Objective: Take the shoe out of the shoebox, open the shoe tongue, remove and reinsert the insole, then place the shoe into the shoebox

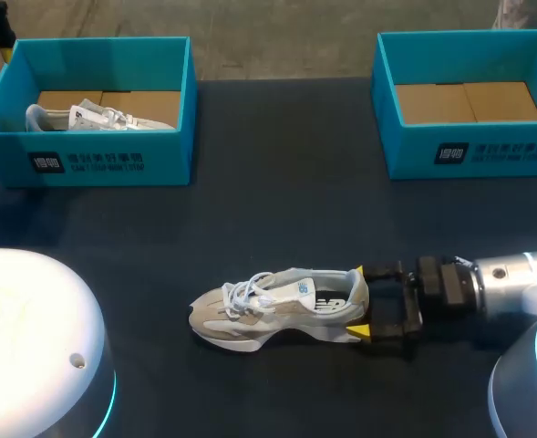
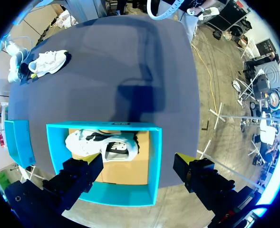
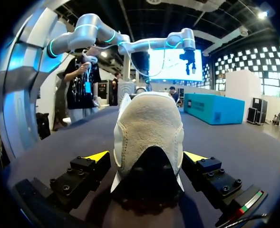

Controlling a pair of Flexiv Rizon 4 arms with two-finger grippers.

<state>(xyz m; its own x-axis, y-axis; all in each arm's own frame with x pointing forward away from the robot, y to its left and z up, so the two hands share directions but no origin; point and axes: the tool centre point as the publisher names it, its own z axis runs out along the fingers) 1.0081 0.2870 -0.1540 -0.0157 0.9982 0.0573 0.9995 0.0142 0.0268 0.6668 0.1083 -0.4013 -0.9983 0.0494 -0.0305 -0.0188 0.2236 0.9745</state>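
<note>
A beige and white shoe (image 1: 277, 310) lies on its sole in the middle of the dark table, toe to the left. My right gripper (image 1: 363, 302) is open around its heel. In the right wrist view the heel (image 3: 148, 137) stands between the yellow tips with a small gap on each side. A second white shoe (image 1: 95, 114) lies in the left teal shoebox (image 1: 95, 160). My left gripper (image 2: 137, 171) hangs open high above that box (image 2: 151, 161), looking down on the shoe inside (image 2: 101, 145). The right teal shoebox (image 1: 469, 151) holds no shoe.
Both boxes stand along the table's far edge, with bare dark tabletop between them. The arms' white bases (image 1: 31, 347) fill the near corners of the table. In the head view only a yellow tip of the left gripper (image 1: 6, 41) shows, at the far left corner.
</note>
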